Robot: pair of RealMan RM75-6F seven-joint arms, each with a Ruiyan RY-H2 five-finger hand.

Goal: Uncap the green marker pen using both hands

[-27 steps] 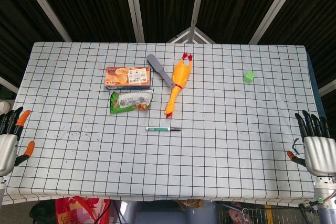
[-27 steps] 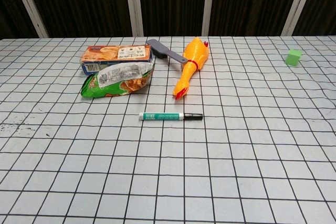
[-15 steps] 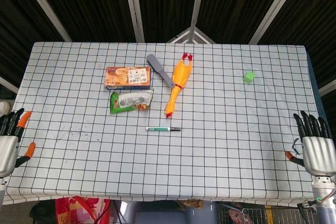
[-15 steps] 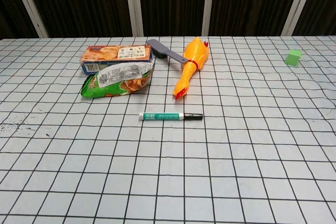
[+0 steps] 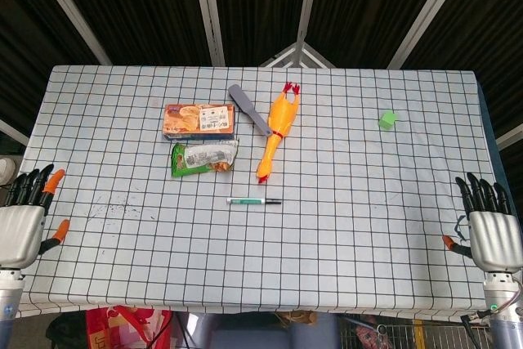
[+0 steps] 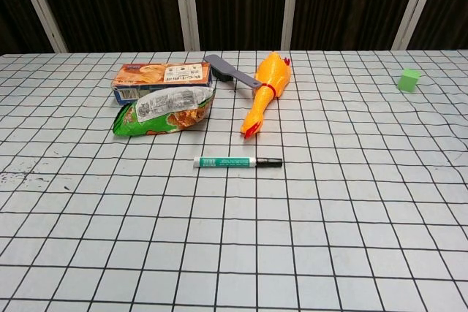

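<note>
The green marker pen (image 5: 254, 201) lies flat near the middle of the checked table, its black cap pointing right; the chest view shows the marker pen (image 6: 237, 162) with cap still on. My left hand (image 5: 24, 222) hovers at the table's left front edge, fingers spread and empty. At the right front edge my right hand (image 5: 489, 230) is also spread and holds nothing. Both hands are far from the pen. Neither hand appears in the chest view.
Behind the pen lie a green snack bag (image 5: 203, 157), an orange biscuit box (image 5: 199, 120), a grey spatula (image 5: 249, 109) and a yellow rubber chicken (image 5: 277, 130). A small green cube (image 5: 387, 119) sits far right. The checked tablecloth (image 5: 359, 218) covers the table.
My left hand has shifted slightly right, further over the table edge. The right hand has sunk a little. The pen has not moved.
</note>
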